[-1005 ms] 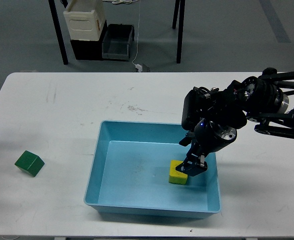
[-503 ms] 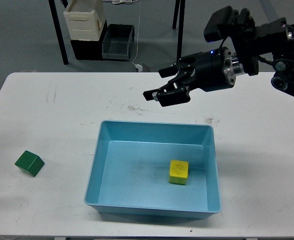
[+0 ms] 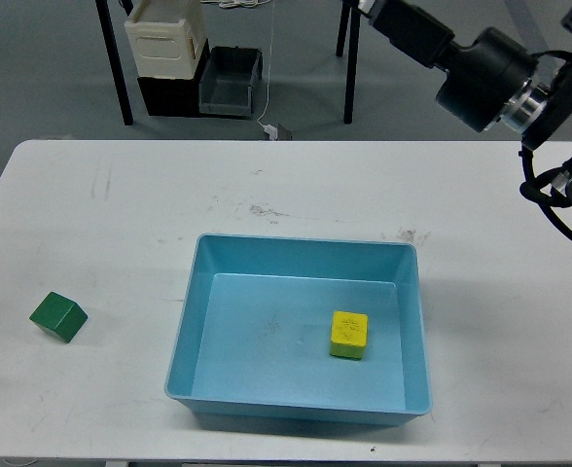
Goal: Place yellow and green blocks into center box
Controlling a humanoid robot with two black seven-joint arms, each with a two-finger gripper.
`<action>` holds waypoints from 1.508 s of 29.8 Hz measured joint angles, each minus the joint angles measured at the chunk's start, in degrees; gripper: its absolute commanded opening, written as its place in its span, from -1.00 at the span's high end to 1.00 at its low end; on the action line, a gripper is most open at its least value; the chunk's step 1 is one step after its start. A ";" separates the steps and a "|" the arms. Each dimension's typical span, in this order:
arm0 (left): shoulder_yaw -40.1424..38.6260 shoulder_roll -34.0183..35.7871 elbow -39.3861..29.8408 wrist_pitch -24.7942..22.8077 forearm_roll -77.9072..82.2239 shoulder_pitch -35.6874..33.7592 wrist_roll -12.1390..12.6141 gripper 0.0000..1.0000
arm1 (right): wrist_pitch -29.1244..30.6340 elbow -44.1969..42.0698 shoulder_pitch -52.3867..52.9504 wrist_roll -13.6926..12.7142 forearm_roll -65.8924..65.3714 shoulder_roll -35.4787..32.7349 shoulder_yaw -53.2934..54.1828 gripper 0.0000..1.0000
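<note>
The yellow block [image 3: 348, 334] lies flat on the floor of the light blue tray [image 3: 194, 321], right of its middle, with nothing touching it. The dark green block [image 3: 57, 317] sits on the white table [image 3: 121, 214] far to the left of the tray, near the table's left edge. My right arm [image 3: 481, 63] reaches from the right edge up to the top edge of the head view, high above the table. Its gripper is cut off by the top edge. My left arm does not show.
On the floor beyond the table stand a white bin [image 3: 164, 39] and a black crate [image 3: 230, 80], with dark table legs [image 3: 116, 73] and a thin hanging cable [image 3: 268, 68] beside them. The tray sits near the table's front edge.
My right gripper let go of the yellow block in the tray, opened, rose up and back, and has left the view at the top. The blocks and the tray have not moved.
</note>
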 measured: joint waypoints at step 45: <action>60.83 11.91 -15.29 -0.31 63.54 -15.74 0.03 -0.93 | -2.17 7.34 -41.25 2.61 6.01 14.02 27.51 -1.00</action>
